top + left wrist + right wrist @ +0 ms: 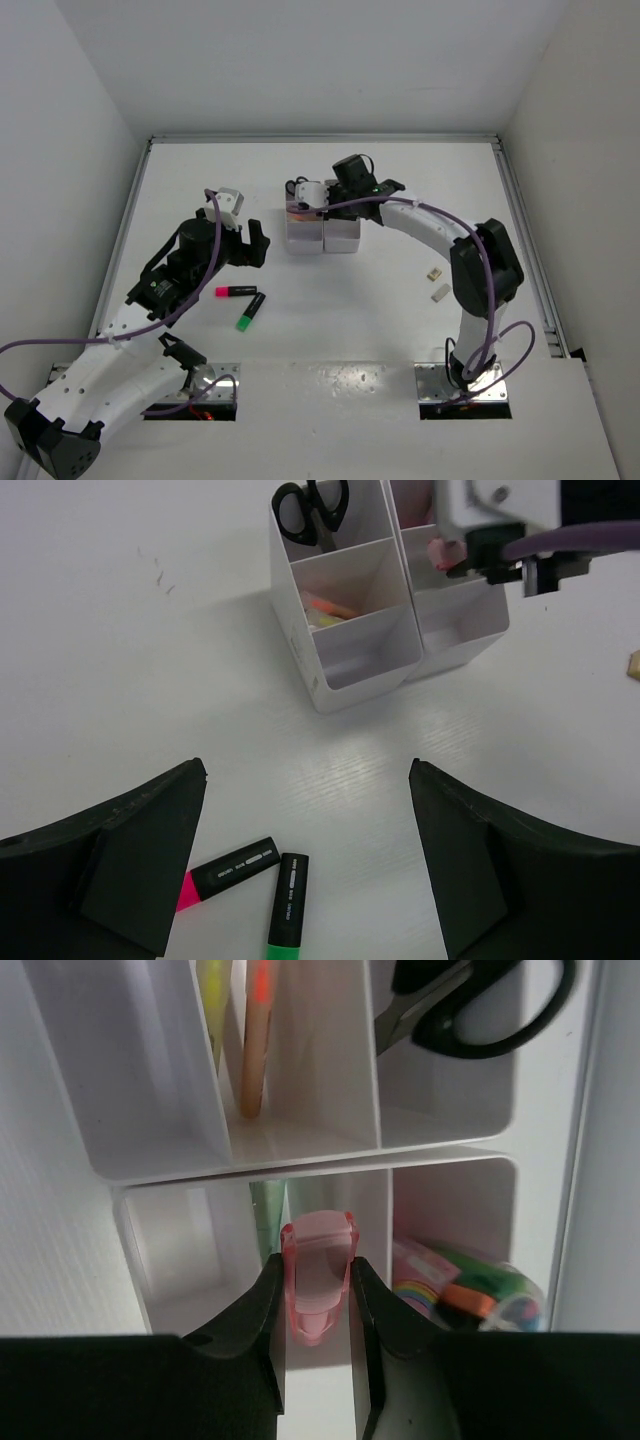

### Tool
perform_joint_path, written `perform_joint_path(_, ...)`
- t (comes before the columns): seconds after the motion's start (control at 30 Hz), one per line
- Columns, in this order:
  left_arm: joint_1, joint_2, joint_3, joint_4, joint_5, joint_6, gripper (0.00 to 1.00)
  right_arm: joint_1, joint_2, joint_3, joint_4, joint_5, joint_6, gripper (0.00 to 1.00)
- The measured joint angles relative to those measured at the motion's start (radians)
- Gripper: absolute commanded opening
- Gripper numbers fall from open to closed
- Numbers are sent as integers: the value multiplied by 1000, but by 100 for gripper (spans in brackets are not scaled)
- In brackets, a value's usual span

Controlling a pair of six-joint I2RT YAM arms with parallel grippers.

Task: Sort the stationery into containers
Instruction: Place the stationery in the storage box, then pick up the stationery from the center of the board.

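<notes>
While the right end effector [316, 1282] hangs over the two white plastic three-compartment organiser boxes [342, 242], I read the step in hand as a drop-off. Its jaws are drawn narrow and clamped on a small translucent pink plastic piece [318, 1245], held above what looks like the middle compartment of the right-hand box. I cannot tell whether it is a tube or an eraser.

The left-hand box holds black-handled scissors [312, 510] in its far compartment and thin yellow and pink sticks [256, 1050] in its middle one. Next, I judge, comes a short descent and a release, keeping clear of the divider wall.

My left end effector [308, 770] is spread wide and holds nothing, above the white surface [100, 630]. A pink-capped black highlighter [228, 870] and a green-capped black highlighter [288, 900] lie loose just near of it, their black ends close together. Two small beige blocks [433, 272] lie to the right, well apart from the boxes.
</notes>
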Motion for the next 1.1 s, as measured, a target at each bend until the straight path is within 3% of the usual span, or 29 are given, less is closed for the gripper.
perform_joint_path(0.1,0,0,0,0,0,0,89,2,53,2,4,36,-3,19)
perform_joint_path(0.13,0,0,0,0,0,0,89,2,64,2,7,49,-6,28)
perform_joint_path(0.17,0,0,0,0,-1,0,89,2,73,2,13,57,-8,44)
perform_joint_path(0.2,0,0,0,0,-1,0,89,2,75,2,16,60,-5,52)
perform_joint_path(0.3,0,0,0,0,-2,-1,87,2,62,7,37,72,-11,55)
perform_joint_path(0.4,0,1,0,0,-10,-9,56,6,42,10,46,68,-11,55)
perform_joint_path(0.43,0,3,0,0,-17,-16,25,7,39,10,46,66,-10,53)
perform_joint_path(0.5,0,10,0,3,-40,-38,0,7,35,10,45,58,-5,42)
perform_joint_path(0.53,0,14,0,3,-53,-52,0,7,34,10,44,51,1,31)
perform_joint_path(0.57,0,20,0,4,-73,-74,0,7,31,10,41,44,9,0)
perform_joint_path(0.63,0,36,1,-7,-109,-137,0,7,20,11,27,23,50,0)
perform_joint_path(0.7,-1,68,10,-40,-146,-248,5,6,3,19,12,1,110,0)
perform_joint_path(0.77,-1,105,20,-97,-190,-397,42,4,-31,23,15,-20,222,2)
perform_joint_path(0.8,-1,118,21,-126,-205,-465,60,3,-51,23,21,-22,288,15)
perform_joint_path(0.83,-1,131,21,-168,-227,-567,73,3,-73,23,27,-23,358,38)
perform_joint_path(0.87,-1,143,19,-216,-246,-682,86,1,-100,23,31,-32,429,96)
perform_joint_path(1.0,0,173,-12,-314,-299,-977,98,-10,-180,21,34,-105,591,100)
perform_joint_path(1.03,1,188,-17,-332,-310,-1034,98,-14,-203,11,45,-126,624,86)
perform_joint_path(1.07,6,212,-18,-351,-319,-1092,94,-14,-224,-2,51,-139,644,47)
perform_joint_path(1.1,14,241,-18,-361,-323,-1146,89,-14,-248,-23,65,-149,664,0)
